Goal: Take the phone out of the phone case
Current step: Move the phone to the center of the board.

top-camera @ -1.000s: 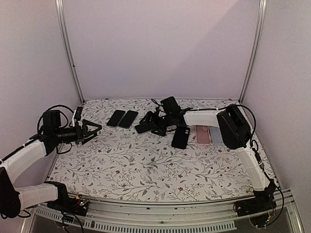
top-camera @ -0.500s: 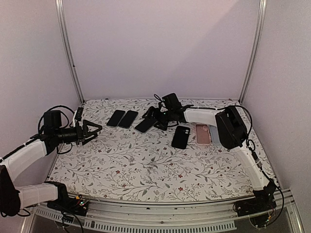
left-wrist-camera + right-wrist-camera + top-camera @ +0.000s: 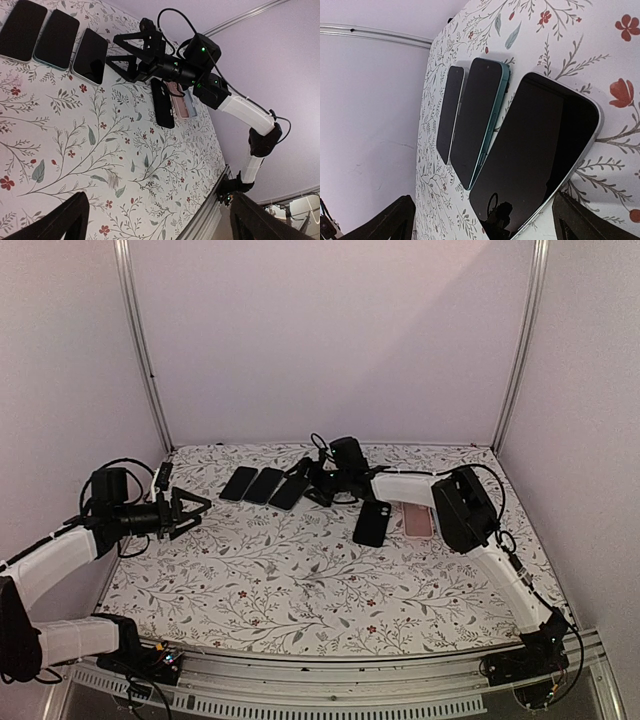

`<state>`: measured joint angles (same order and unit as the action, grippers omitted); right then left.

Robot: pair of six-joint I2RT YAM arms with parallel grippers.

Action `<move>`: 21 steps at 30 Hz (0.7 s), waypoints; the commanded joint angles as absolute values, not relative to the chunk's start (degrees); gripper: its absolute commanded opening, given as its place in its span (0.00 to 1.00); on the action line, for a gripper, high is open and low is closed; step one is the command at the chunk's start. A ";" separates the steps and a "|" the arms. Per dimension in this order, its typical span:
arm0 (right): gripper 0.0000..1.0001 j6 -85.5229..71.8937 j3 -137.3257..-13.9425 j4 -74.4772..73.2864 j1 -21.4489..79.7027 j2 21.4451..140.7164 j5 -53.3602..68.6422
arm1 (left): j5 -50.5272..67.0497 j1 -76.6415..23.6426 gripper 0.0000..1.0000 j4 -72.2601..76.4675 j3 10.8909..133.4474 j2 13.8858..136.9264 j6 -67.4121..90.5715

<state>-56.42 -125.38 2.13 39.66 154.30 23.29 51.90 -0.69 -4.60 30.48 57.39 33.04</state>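
Observation:
A bare phone (image 3: 540, 160) with a black screen lies flat on the floral table (image 3: 300, 580). It is the nearest of three phones in a row, beside a teal-edged phone (image 3: 482, 120) and a dark phone (image 3: 449, 112). In the top view it (image 3: 291, 492) lies at the back centre. My right gripper (image 3: 310, 485) is open just behind it, jaws wide, the phone free between them (image 3: 490, 227). The empty black case (image 3: 372, 522) lies to the right, also in the left wrist view (image 3: 162, 102). My left gripper (image 3: 188, 510) is open and empty at the left.
A pink case (image 3: 416, 520) lies right of the black one, with a pale bluish case (image 3: 188, 106) beside it in the left wrist view. The right arm (image 3: 420, 485) stretches low across the back right. Metal frame posts stand at both back corners.
My right gripper has stayed open and nudged the phone left and back, into line beside the two other phones. The left arm has barely moved.

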 commanded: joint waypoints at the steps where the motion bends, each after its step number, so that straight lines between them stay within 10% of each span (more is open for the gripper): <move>1: 0.99 -58.36 -126.69 4.46 40.30 157.41 23.21 | 52.28 -0.04 0.99 -3.82 30.20 57.50 32.79; 21: 0.99 -45.12 -119.55 0.62 37.67 145.62 19.49 | 48.04 -0.01 0.99 -4.66 30.37 54.62 32.28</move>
<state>-51.22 -123.35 3.51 38.52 153.29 22.35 49.69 -0.69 -4.67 30.48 56.18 32.99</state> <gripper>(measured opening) 0.989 0.994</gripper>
